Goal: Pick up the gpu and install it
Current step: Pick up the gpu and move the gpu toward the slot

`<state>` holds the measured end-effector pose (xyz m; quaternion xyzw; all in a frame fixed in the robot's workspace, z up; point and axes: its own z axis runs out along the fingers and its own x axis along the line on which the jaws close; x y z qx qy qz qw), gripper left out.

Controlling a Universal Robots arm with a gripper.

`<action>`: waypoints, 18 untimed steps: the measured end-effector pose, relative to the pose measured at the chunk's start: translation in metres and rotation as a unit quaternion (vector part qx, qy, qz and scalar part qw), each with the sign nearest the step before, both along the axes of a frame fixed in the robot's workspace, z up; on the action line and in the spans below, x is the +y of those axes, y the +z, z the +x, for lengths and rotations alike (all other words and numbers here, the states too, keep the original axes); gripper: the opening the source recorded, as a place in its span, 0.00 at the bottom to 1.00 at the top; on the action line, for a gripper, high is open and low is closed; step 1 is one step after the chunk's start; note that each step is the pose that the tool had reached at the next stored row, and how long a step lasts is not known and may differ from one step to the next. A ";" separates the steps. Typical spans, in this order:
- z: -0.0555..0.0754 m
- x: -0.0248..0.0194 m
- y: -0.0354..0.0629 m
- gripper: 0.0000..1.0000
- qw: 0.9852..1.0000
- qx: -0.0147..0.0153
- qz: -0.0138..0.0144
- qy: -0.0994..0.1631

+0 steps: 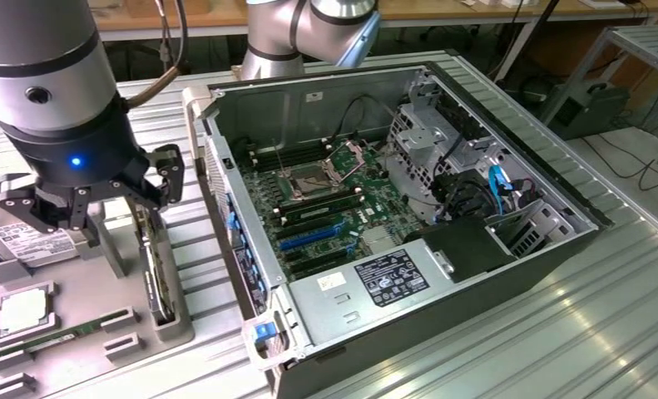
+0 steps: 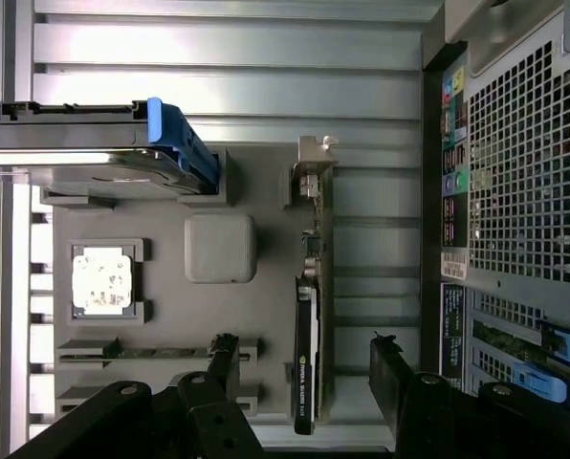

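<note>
**Exterior view.** Nearest the lens, at ten o'clock, is one silver-and-black arm wrist with a blue light. Below it hangs one black two-fingered gripper, spread wide and holding nothing. Just under the gripper, toward five o'clock, one gpu, a thin dark card, stands on edge in a slot of the flat grey plastic fixture tray.

Also on the tray:
- one silver hard drive with a white label, at nine o'clock
- one square silver processor chip
- one narrow green memory stick, at seven o'clock

One open black-and-grey metal computer case lies on its side from centre to three o'clock. The motherboard is exposed, and one grey power supply box sits at its near end.

**Wrist view.** Two black fingers of the gripper are spread, one on each side of the gpu, with a gap on both sides. One silvery bracket caps the card's far end. Beside the card are one grey rounded square block, the chip and the drive with one blue end piece.
</note>
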<state>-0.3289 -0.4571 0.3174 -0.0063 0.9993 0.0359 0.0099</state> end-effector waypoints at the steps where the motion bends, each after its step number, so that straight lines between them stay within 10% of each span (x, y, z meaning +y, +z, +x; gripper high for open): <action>1: 0.000 -0.0005 -0.0021 0.66 1.000 0.000 0.000 0.000; 18: 0.004 -0.0063 -0.0348 0.66 1.000 0.000 0.000 0.000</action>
